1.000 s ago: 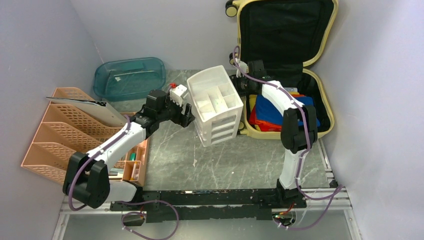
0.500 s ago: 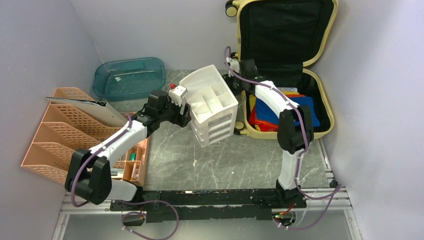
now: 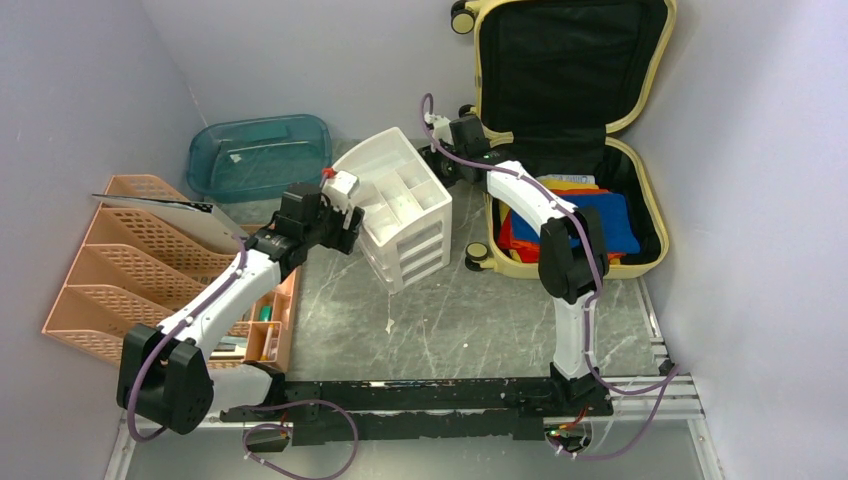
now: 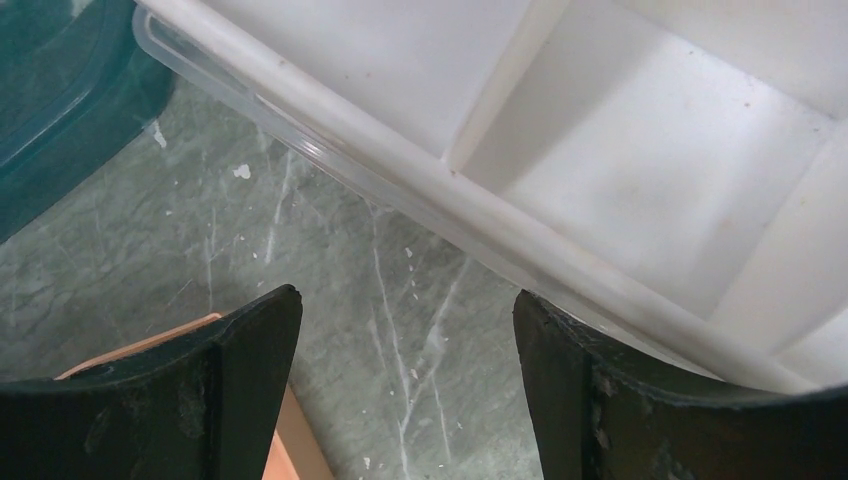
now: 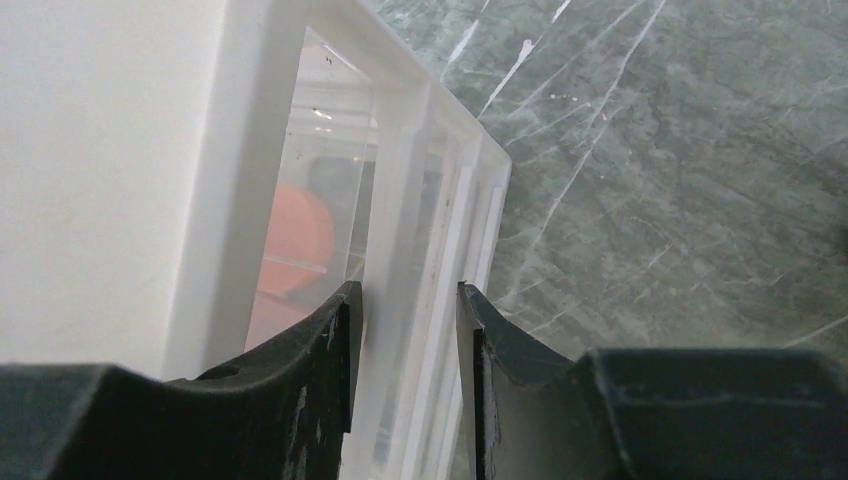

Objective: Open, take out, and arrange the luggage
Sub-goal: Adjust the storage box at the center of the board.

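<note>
The luggage [image 3: 570,70] is seen at the far right of the bench [image 3: 450,320], already opened, its lid stood up against the back wall and its lower half laid flat. Folded clothes [image 3: 605,218] in blue, red and yellow are seen inside it, not yet taken out.

Just left of the luggage, a white drawer unit [image 3: 400,200] is turned at an angle between the two arms. Whether its bottom corner is touching the bench cannot be told. An upright edge of the drawer unit [image 5: 110,150] is clamped between the right fingers [image 5: 310,380]. The left fingers [image 4: 250,370] are spread wide with bare bench showing between them. One of them is tucked up against the unit's rim [image 4: 640,170], but nothing is gripped.

So the take-out step is judged to be in hand, with the drawer unit as the item being placed. Further left, a teal tub [image 3: 260,150] is set by the back wall and a peach file rack [image 3: 130,260] along the left side.

For the next move, the unit needs to be let go and turned straight on open bench between the rack and the luggage. With a single edge pinched, a twist or slip is a risk, so support from the left side is called for.
</note>
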You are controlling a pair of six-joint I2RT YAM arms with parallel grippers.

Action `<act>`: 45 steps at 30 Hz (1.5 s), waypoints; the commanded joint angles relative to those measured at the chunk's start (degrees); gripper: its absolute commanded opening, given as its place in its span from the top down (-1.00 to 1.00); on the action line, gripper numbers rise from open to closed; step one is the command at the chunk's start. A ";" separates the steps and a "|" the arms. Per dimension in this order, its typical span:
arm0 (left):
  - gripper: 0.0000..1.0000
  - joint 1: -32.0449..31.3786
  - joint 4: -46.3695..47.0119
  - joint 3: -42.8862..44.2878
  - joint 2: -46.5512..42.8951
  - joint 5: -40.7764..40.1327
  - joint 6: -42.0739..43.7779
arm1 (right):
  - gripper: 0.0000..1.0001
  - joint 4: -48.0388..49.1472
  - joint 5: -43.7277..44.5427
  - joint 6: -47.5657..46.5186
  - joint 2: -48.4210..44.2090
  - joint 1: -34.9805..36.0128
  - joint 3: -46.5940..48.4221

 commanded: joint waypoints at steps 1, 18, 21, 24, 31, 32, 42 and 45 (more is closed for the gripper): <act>-0.65 -0.54 8.38 0.07 0.03 -1.31 -0.83 | 0.19 -5.09 6.67 -2.67 2.82 2.32 -1.02; -0.64 0.00 8.67 -0.34 -1.04 0.15 -1.58 | -0.33 -2.30 -1.41 1.15 1.66 -8.46 -3.47; -0.64 0.09 8.19 -0.11 -1.44 0.20 -1.37 | -0.34 -3.12 5.18 -1.04 1.63 -8.68 -3.01; -0.65 0.09 7.97 0.05 -1.82 0.27 -1.32 | -0.40 -3.07 5.35 -0.83 2.27 -9.97 -3.29; -0.65 0.19 7.68 0.24 -2.41 1.99 -1.16 | -0.51 4.62 -22.41 7.70 3.42 -15.09 -7.53; -0.65 0.18 7.54 0.24 -2.46 2.21 -1.14 | -0.51 5.81 -25.56 8.53 3.32 -15.46 -7.91; -0.65 0.27 7.20 1.86 -2.19 2.63 -1.20 | -0.57 10.52 -33.00 13.07 1.80 -16.84 -10.55; -0.65 0.36 6.91 2.96 -1.95 2.73 -1.10 | -0.55 7.75 -29.19 11.08 1.20 -18.08 -9.55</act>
